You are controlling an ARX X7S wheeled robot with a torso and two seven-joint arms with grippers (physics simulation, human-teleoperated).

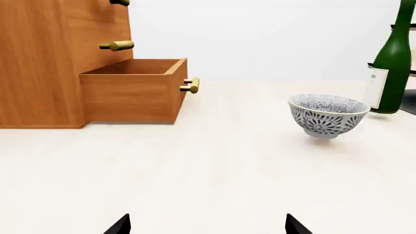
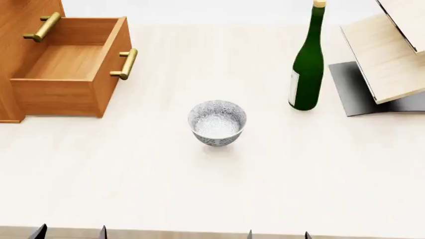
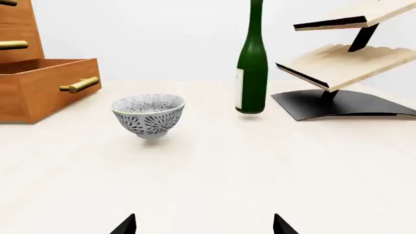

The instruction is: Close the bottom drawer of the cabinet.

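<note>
The orange-brown cabinet (image 2: 17, 30) stands at the table's far left. Its bottom drawer (image 2: 66, 64) is pulled well out, showing a bare wood inside and a brass bar handle (image 2: 126, 63) on its front. From the left wrist view the drawer (image 1: 133, 90) juts from the cabinet (image 1: 46, 63). My left gripper (image 1: 206, 225) is open, hovering low near the table's front edge, far from the drawer. My right gripper (image 3: 202, 225) is open too, with nothing between its fingers. Only the fingertips of both grippers show at the head view's near edge.
A patterned grey-and-white bowl (image 2: 217, 122) sits mid-table. A green bottle (image 2: 307, 64) stands upright behind it to the right. A pale wooden rack on a dark grey base (image 2: 388, 59) fills the far right. The middle drawer's handle (image 2: 43, 27) sticks out above the open drawer.
</note>
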